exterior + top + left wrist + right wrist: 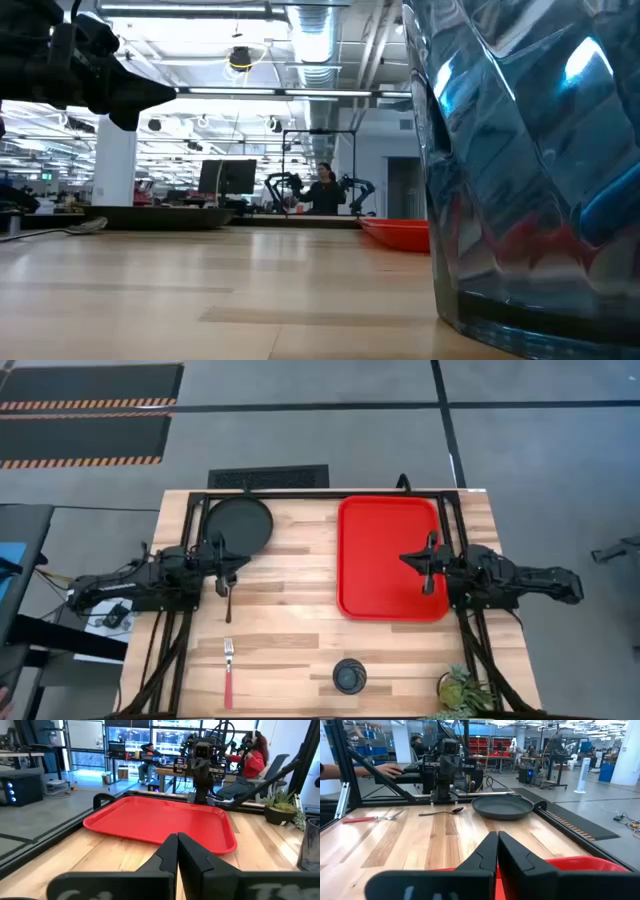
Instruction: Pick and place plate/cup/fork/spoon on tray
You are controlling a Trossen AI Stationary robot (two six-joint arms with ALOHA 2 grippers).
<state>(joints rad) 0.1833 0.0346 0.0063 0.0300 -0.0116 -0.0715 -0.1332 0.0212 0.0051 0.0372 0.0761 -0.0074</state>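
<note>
The black plate point(240, 525) lies at the table's far left and also shows in the right wrist view point(502, 806). The dark spoon point(228, 602) lies flat just nearer than the plate, and the red-handled fork point(229, 672) lies near the front edge. The dark cup point(349, 676) stands at the front centre and fills the low view's right point(530, 170). The red tray point(392, 557) lies at the far right. My left gripper point(222, 565) is shut and empty, above the table between plate and spoon. My right gripper point(428, 568) is shut and empty, over the tray's right part.
A small potted plant point(460, 690) stands at the table's front right corner. A black frame point(320, 493) runs along the far edge and down both sides. Bare wood shows between the spoon and the tray. People sit at desks in the room beyond.
</note>
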